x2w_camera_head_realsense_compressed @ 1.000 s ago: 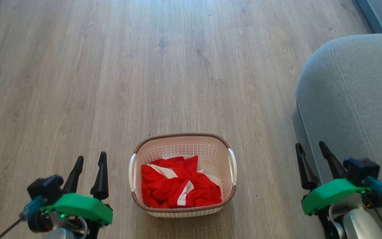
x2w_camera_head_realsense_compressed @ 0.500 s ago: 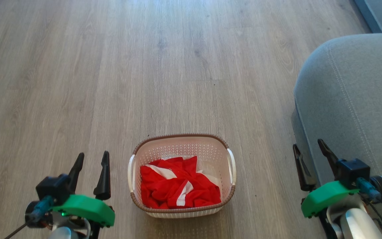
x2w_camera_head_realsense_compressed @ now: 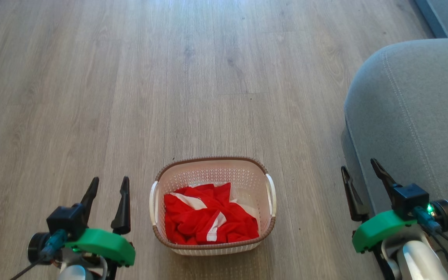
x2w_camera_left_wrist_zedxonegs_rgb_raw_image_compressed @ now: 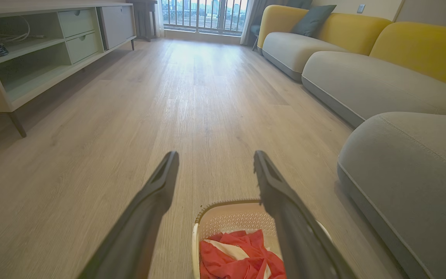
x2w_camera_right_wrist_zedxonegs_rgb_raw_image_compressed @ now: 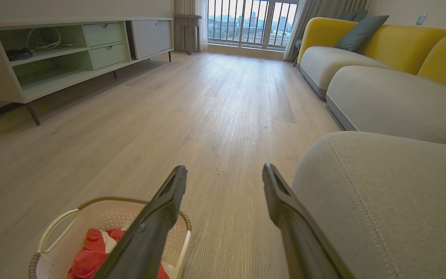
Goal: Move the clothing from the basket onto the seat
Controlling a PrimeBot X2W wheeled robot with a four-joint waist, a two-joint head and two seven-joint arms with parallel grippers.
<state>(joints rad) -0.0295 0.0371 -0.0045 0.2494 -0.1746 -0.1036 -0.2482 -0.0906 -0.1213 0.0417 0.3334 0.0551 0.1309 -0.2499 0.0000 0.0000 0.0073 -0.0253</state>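
The clothing (x2w_camera_head_realsense_compressed: 208, 219) lies inside the basket (x2w_camera_head_realsense_compressed: 212, 167), crumpled into a low heap on its bottom. It is bright red with white stripes. One white stripe runs slanted across the upper left of the heap and another stands almost upright near the middle. Any lettering on the fabric is too small to read, and a label in the basket I cannot make out. The heap has no clear direction. In the head view it is somewhat wider from left to right than from near to far, and it covers most of the basket's bottom.

The basket stands upright on the wooden floor (x2w_camera_head_realsense_compressed: 169, 77), with its brown rim on top and one white handle on each of its left and right sides.

The left gripper (x2w_camera_head_realsense_compressed: 109, 179) hangs over the floor just to the left of the basket. Its two dark fingers are apart, point forward and hold nothing. The right gripper (x2w_camera_head_realsense_compressed: 358, 163) hangs to the right of the basket, at the edge of the seat (x2w_camera_head_realsense_compressed: 414, 116). Its fingers are also spread, and nothing is between them.

The seat is a big grey cushion with a rounded corner and light lines of stitching, well apart from the basket.

The wrist views show more grey cushions with yellow backs (x2w_camera_right_wrist_zedxonegs_rgb_raw_image_compressed: 381, 38) behind the seat, and a low pale cabinet (x2w_camera_right_wrist_zedxonegs_rgb_raw_image_compressed: 52, 58) on the opposite side.
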